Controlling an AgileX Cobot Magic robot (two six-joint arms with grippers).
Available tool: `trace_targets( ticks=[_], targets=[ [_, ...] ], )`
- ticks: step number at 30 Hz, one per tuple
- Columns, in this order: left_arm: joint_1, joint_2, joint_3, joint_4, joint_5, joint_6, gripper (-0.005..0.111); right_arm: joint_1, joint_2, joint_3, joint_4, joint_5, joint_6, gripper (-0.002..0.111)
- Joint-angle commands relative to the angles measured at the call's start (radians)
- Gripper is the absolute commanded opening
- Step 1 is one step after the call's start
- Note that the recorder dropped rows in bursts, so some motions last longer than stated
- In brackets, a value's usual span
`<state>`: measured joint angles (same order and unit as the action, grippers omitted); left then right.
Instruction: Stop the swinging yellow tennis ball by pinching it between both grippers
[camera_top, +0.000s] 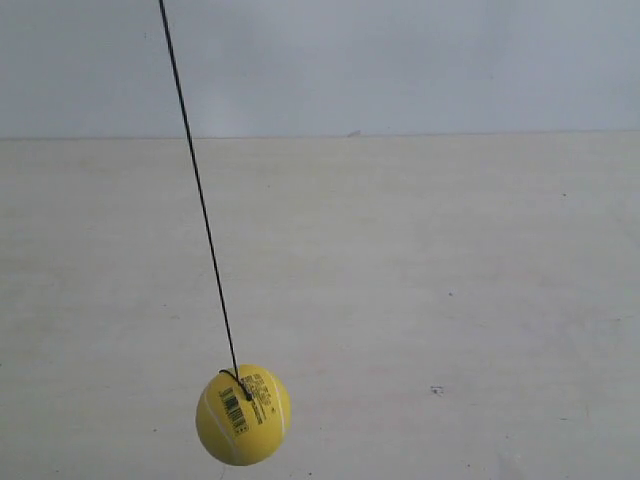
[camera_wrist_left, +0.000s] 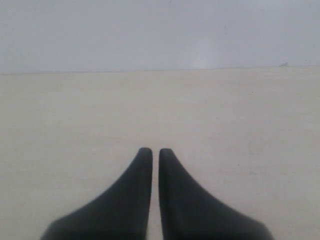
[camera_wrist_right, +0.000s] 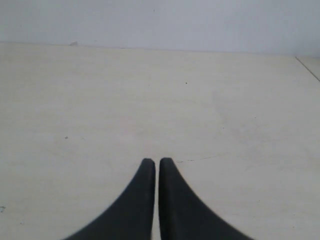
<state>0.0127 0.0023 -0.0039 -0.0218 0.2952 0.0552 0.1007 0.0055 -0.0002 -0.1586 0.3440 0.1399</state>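
Note:
The yellow tennis ball (camera_top: 243, 414) hangs low at the exterior view's lower left, its barcode facing the camera. Its thin black string (camera_top: 198, 190) slants up to the top edge. Neither arm shows in the exterior view. In the left wrist view my left gripper (camera_wrist_left: 151, 150) is shut, the black wedge jaws nearly touching with nothing between them. My right gripper (camera_wrist_right: 153, 160) is likewise shut and holds nothing. The ball appears in neither wrist view.
A pale tabletop (camera_top: 420, 300) runs back to a grey-white wall (camera_top: 400, 60). In the right wrist view a table edge or seam (camera_wrist_right: 307, 67) shows at the far corner. Small dark specks (camera_top: 436, 390) mark the surface.

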Motion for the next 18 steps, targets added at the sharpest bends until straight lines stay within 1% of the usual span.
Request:
trace_targets(
  ticks=[1, 4, 18],
  targets=[
    [0.004, -0.002, 0.004, -0.011, -0.004, -0.002, 0.005, 0.002, -0.006, 0.000, -0.009, 0.001, -0.049, 0.000],
    [0.004, -0.002, 0.004, -0.011, -0.004, -0.002, 0.005, 0.002, -0.006, 0.000, -0.009, 0.001, -0.124, 0.000],
    [0.004, -0.002, 0.004, -0.011, -0.004, -0.002, 0.005, 0.002, -0.006, 0.000, -0.009, 0.001, -0.121, 0.000]
  ],
)
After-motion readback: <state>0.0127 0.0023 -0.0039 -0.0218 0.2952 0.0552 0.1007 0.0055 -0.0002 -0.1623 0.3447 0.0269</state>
